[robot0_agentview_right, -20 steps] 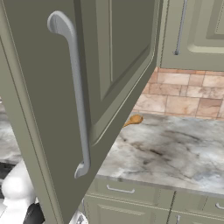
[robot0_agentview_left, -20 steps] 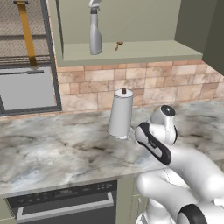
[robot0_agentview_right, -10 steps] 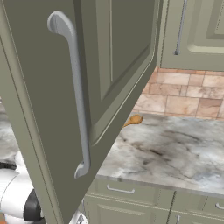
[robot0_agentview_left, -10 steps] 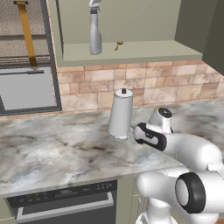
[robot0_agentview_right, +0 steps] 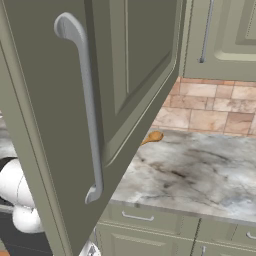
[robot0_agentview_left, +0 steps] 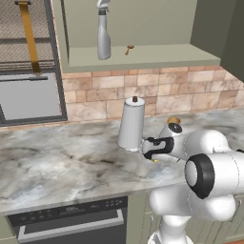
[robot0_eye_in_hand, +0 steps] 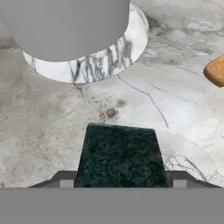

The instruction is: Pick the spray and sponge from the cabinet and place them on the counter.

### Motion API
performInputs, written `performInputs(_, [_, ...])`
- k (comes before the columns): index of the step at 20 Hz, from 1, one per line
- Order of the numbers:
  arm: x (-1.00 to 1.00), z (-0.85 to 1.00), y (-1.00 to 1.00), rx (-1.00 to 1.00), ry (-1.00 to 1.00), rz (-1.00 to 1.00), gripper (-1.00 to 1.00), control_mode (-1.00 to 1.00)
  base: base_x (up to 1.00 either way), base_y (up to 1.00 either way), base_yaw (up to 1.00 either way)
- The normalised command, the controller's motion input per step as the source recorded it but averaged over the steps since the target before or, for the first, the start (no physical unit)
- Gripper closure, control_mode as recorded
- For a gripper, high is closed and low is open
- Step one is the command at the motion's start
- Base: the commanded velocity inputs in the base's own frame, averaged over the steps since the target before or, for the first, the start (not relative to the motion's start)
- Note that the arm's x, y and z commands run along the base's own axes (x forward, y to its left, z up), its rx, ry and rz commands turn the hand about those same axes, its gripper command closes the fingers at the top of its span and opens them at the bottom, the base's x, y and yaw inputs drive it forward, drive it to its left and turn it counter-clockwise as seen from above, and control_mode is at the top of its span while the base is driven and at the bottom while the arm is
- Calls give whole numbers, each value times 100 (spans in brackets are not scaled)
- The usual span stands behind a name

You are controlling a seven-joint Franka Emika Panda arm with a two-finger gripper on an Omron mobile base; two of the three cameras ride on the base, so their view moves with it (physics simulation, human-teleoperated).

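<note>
Here the claw [robot0_eye_in_hand: 120, 186] is grasping the sponge [robot0_eye_in_hand: 121, 156] low over the worktop [robot0_eye_in_hand: 52, 127], near the paper-towel roll [robot0_agentview_left: 130, 125]; the spray [robot0_agentview_left: 103, 32] stands in the cabinet [robot0_agentview_left: 143, 55].

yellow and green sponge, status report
Hand shut on dark-green-topped sponge, low over marble counter. Slim grey spray bottle on cabinet shelf. White paper-towel roll close ahead.

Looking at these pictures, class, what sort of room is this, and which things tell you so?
Most likely a kitchen: a veined marble counter against a brick-tile backsplash, an open olive-green wall cabinet holding a spray, and a paper-towel roll standing on the counter.
</note>
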Motion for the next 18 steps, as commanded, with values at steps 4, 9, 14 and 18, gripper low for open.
performInputs(4, [9,-42,0,-2,0,0,100,-100,0,0,0])
performInputs(9, [1,-35,0,-2,0,0,-100,-100,0,0,0])
performInputs(14, [-6,-17,0,-1,0,0,-100,-100,0,0,0])
performInputs(18, [-16,0,0,0,0,0,-100,-100,0,0,0])
